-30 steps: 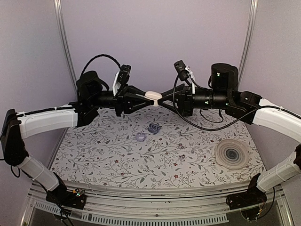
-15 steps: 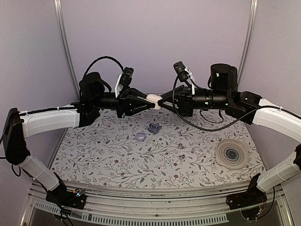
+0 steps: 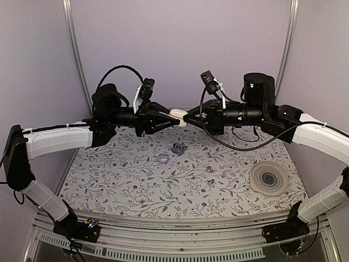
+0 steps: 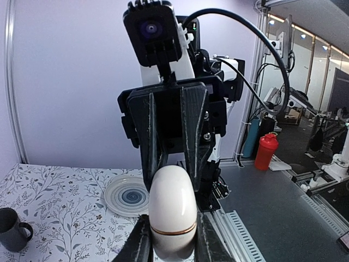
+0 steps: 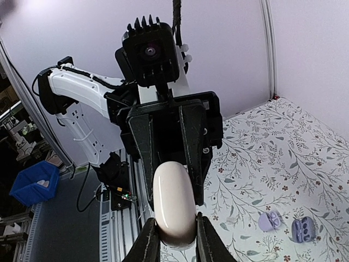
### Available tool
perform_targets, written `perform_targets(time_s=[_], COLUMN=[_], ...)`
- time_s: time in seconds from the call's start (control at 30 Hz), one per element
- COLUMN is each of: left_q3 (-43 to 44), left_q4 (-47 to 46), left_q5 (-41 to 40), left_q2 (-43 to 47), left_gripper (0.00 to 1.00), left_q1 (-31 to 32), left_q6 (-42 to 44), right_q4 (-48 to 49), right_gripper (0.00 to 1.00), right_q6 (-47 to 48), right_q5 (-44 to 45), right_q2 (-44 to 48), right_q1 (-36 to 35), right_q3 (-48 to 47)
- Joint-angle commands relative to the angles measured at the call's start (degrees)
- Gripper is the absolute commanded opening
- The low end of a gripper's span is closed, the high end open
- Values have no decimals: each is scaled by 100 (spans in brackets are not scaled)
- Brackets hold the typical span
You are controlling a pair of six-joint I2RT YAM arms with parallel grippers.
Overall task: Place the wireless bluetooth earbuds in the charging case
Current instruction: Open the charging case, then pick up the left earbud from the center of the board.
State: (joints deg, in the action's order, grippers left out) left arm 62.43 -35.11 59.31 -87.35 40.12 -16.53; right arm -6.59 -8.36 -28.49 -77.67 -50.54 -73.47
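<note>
Both arms are stretched out level and meet nose to nose high above the table (image 3: 136,185). Between them is the charging case (image 4: 173,204), a smooth, glossy, cream-white oval pebble. A thin dark seam rings it near one end, and the two halves are closed tight along that line.

The left gripper (image 4: 172,245) is clamped onto the case, its ribbed black plastic fingers pressing the rounded sides. The right gripper (image 5: 174,240) comes in from the opposite end and also pinches the shell, one finger flat against each flank. So the case hangs in mid-air between the two tips, touching nothing else (the fingers look matte and ridged against that shiny shell).

Down below, the tabletop has a pale covering printed with thin leafy sprigs. Two small things lie near each other on it, under the raised case:
- a violet-blue piece (image 3: 178,148) with two hollows in it
- a paler lilac piece (image 3: 163,158), rounded on top

Both are too small to make out further. Well off to the right is a round plate (image 3: 268,177) with a dark spiral at its centre. The left wrist view also catches a dark mug (image 4: 12,229), handle out, standing upright on the sprigged surface.
</note>
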Motion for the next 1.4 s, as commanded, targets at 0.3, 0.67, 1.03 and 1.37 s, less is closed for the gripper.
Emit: perform_targets(time_s=[0.3,0.67,1.03,1.37], left_q3=[-361,-623,-1264,-2414], left_q4=[270,253,-633,-1658], left_q5=[-652,-900,-1604,-2999], left_q2=[517,807,663,1010], left_gripper=[0,0,0,0], left_q1=[539,613,388,28], left_q6=[1225,1403,807,359], right_q4=[0,-315,-533,-1345], right_gripper=[27,39,53,58], right_q6=[-1774,-2196,-1897,-1264], right_q5=[-577,56,190,1247], right_q2=[-467,-462,-461,-623], right_q1=[93,150,161,217], right_q3=[-553,-644,-908,-1216])
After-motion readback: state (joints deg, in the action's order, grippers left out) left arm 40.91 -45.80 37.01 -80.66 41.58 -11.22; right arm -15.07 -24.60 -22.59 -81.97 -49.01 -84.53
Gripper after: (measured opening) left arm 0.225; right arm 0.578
